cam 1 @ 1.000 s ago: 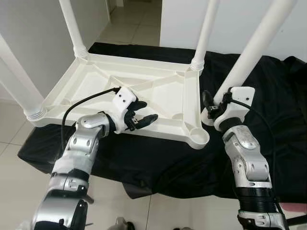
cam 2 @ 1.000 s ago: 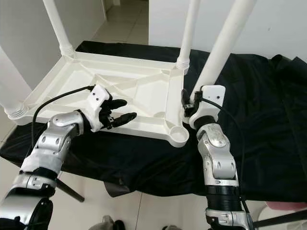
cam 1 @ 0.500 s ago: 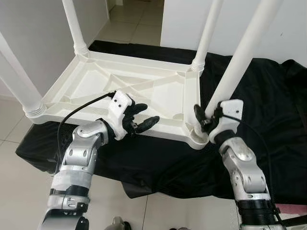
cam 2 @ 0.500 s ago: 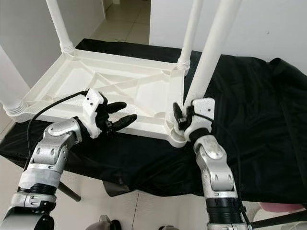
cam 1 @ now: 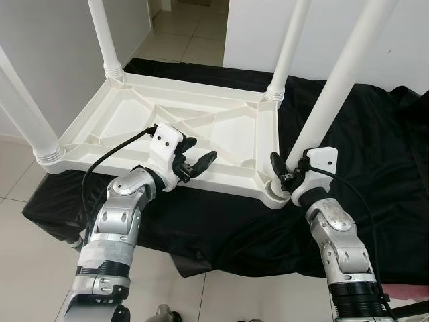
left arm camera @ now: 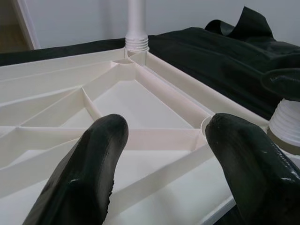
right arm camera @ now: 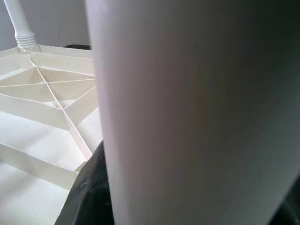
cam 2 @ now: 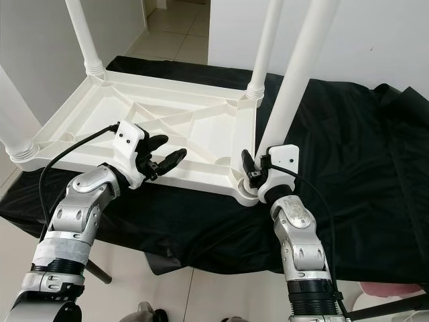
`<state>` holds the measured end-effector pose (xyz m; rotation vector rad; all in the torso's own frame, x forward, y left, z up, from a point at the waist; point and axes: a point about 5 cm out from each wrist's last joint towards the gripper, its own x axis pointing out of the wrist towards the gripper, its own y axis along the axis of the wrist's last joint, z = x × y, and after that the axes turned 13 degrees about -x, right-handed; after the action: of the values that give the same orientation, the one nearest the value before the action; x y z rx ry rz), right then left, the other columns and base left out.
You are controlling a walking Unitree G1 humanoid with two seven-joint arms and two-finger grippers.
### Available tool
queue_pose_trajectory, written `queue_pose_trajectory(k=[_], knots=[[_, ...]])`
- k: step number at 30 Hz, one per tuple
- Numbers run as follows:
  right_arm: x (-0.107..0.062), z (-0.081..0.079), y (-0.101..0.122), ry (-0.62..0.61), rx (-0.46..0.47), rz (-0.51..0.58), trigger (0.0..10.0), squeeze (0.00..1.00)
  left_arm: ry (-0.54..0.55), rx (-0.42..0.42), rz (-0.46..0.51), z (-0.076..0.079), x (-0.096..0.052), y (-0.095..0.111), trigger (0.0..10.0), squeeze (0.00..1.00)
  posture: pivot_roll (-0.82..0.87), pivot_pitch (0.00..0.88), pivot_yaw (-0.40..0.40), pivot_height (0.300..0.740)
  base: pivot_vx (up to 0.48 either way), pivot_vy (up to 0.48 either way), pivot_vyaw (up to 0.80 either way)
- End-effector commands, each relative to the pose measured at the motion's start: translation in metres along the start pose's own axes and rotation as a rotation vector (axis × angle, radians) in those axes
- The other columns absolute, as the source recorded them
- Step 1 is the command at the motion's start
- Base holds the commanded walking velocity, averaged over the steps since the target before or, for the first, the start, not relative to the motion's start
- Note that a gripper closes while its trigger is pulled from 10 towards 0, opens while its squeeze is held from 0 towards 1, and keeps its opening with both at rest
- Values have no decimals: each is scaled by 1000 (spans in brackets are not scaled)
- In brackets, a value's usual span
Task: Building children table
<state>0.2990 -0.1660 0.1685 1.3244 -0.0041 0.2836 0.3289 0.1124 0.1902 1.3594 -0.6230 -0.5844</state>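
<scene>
White plastic table leg (cam 1: pixel 335 84) clamped in right gripper (cam 1: pixel 287 176) at upturned tabletop's (cam 1: pixel 221 137) near corner socket, left gripper (cam 1: pixel 194 161) spread above its rim.

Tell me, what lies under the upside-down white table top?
A black cloth lies under the table top, spread out past its edges. What supports the cloth beneath is covered. The right claw holds the fourth leg at the near corner.

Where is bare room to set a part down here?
Free: the black cloth right of the upturned tabletop, and the tabletop's ribbed middle panels. Crowded: its near right corner, where the right gripper holds the table leg, and the near edge under the open left gripper.
</scene>
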Motion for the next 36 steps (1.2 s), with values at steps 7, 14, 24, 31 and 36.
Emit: queue_pose_trajectory(k=[7, 14, 24, 31, 36], knots=[[5, 7, 19, -12, -13, 71, 10000, 0, 91, -26, 22, -5, 0, 10, 10000, 0, -14, 66, -19, 740, 0, 0, 0], [6, 9, 30, -15, -11, 114, 10000, 0, 111, -77, 32, -9, -3, 12, 10000, 0, -14, 68, -19, 740, 0, 0, 0], [-9, -3, -14, 55, -17, -20, 10000, 0, 111, -81, -11, 0, -6, 0, 10000, 0, -23, 78, -22, 740, 0, 0, 0], [-4, -8, -19, 86, -26, -34, 10000, 0, 129, -83, -21, -5, -8, 4, 10000, 0, -19, 86, -15, 740, 0, 0, 0], [6, -2, 12, 65, -12, 76, 10000, 0, 129, -88, -8, -8, -10, 9, 10000, 0, -16, 89, -12, 740, 0, 0, 0]])
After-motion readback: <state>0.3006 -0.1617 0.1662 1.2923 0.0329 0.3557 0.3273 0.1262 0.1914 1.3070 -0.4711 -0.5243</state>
